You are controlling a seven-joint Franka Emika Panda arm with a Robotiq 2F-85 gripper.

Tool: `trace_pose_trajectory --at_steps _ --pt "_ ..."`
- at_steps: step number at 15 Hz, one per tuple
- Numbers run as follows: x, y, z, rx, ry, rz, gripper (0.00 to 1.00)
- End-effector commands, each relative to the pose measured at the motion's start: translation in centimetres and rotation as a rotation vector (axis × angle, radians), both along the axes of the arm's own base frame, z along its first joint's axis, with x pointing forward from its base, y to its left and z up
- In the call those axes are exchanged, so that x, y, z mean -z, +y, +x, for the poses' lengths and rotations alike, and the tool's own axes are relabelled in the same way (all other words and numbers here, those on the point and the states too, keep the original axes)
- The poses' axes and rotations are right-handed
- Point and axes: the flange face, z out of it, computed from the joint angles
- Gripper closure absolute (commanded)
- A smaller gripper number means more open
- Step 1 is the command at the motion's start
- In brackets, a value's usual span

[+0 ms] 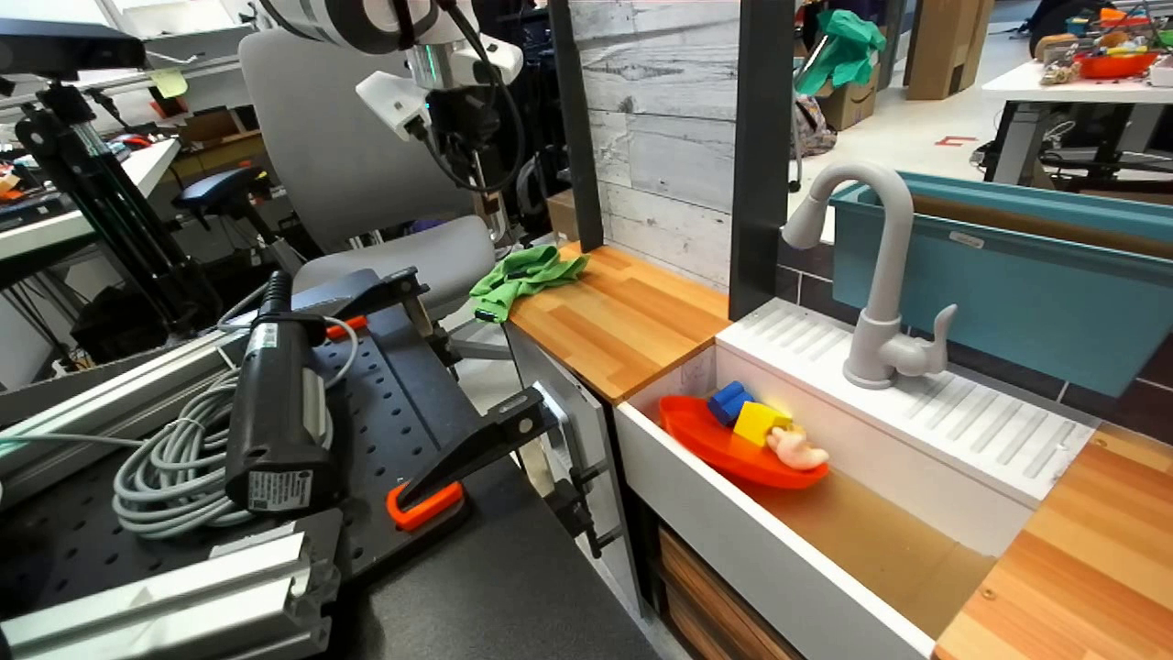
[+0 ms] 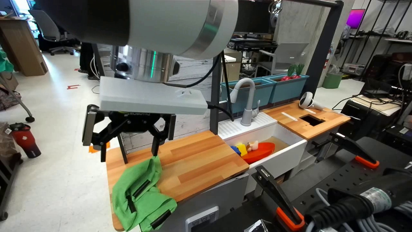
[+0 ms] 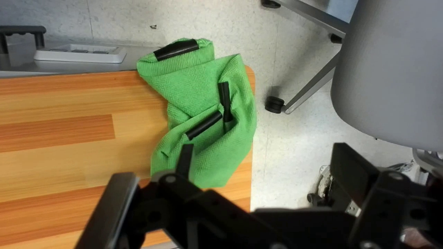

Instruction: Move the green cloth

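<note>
The crumpled green cloth [image 1: 531, 277] with black strips lies on the corner of the wooden counter [image 1: 632, 307], partly hanging over its edge. In an exterior view the cloth [image 2: 141, 193] drapes over the counter's near end. My gripper [image 2: 129, 152] hangs above the counter, fingers pointing down, wide apart and empty. In the wrist view the fingertips [image 3: 263, 150] are spread; one overlaps the lower part of the cloth [image 3: 204, 86], the other is over the floor beyond the counter edge. The gripper is apart from the cloth, above it.
A white sink [image 1: 779, 541] holds a red boat-shaped dish [image 1: 696, 431] with blue, yellow and pale toys. A grey faucet [image 1: 884, 275] stands behind it. A plank panel [image 1: 664, 137] with dark posts borders the counter. A grey chair [image 3: 391, 69] stands beside the counter's end.
</note>
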Motion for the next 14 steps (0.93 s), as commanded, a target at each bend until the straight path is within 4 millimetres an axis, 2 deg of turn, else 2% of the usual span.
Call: trace_pose_trajectory --at_steps 1,3,6,10,14 --pt "-0.1 0.0 0.1 0.001 -0.001 0.001 0.00" --pt "0.2 -0.1 0.4 0.006 -0.006 -0.019 0.00" --pt "1.9 -1.0 1.8 0.041 -0.002 -0.044 0.00" --pt "4.9 -2.0 3.5 0.070 0.035 -0.074 0.00" --pt "7.8 -1.5 4.5 0.066 0.068 -0.090 0.00"
